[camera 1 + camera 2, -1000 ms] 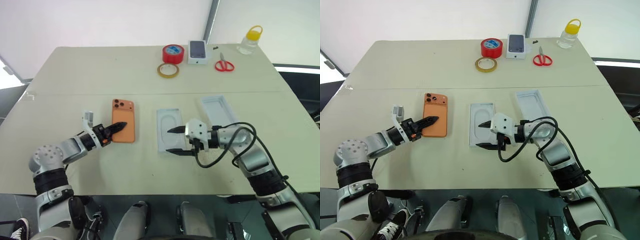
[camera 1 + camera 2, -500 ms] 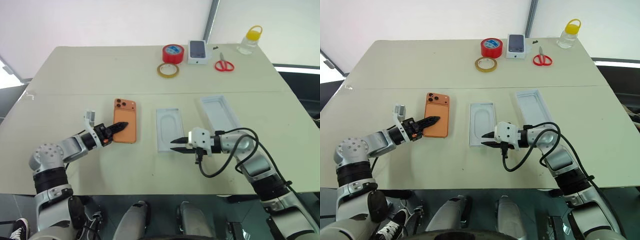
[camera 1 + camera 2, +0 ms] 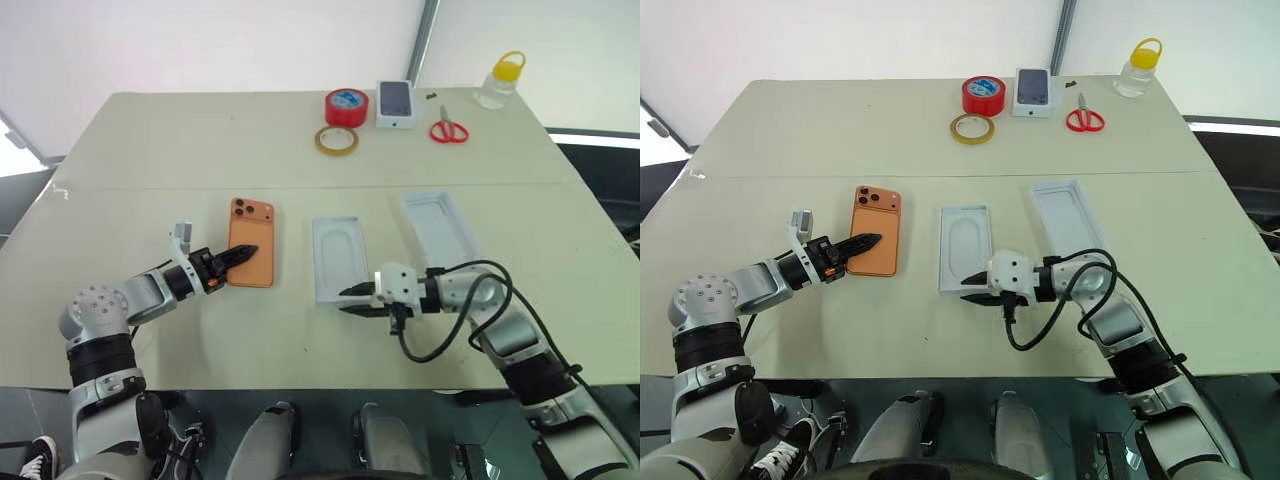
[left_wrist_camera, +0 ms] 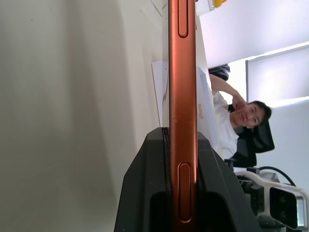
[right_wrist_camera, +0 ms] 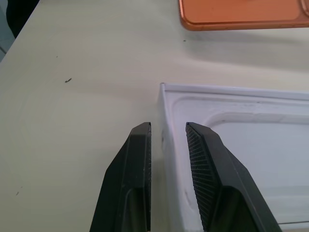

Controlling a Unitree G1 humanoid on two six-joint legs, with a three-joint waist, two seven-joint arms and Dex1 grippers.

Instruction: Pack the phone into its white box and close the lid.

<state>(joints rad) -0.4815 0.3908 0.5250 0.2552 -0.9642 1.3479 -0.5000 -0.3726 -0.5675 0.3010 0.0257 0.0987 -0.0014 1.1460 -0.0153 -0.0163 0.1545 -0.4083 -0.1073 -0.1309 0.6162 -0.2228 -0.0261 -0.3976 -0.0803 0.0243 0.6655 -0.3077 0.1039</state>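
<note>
Packing at an early stage, read from the robot's left to its right. The left gripper (image 3: 250, 250) is clamped on one long edge of the flat orange smartphone with three dark lenses at its far corner (image 3: 252, 232). The left wrist view shows the phone's thin metal side pinched between both black fingers. The phone sits over the pale beige table (image 3: 200, 150), well apart from any box part, so it is not yet packed. Next comes the white box's shallow base with a rounded oblong recess (image 3: 337, 255), lying flat just beside the phone. The right gripper (image 3: 342, 301) sits at the base's near end. Its jaws are narrow and straddle the raised rim, with a slight gap showing on each side in the right wrist view. Further right, the deeper all-white rectangular lid (image 3: 440, 228) lies open side up and angled. By this reading the base is the place the phone needs and nothing has to be moved first. Inserting the phone and fitting the lid both remain. Along the far edge lie a yellowish tape ring (image 3: 320, 141), a red tape roll (image 3: 335, 112), a small white box picturing a dark phone (image 3: 396, 104), red-handled scissors (image 3: 444, 120) and a clear bottle with a yellow cap (image 3: 497, 85). All are clear of the work area.
</note>
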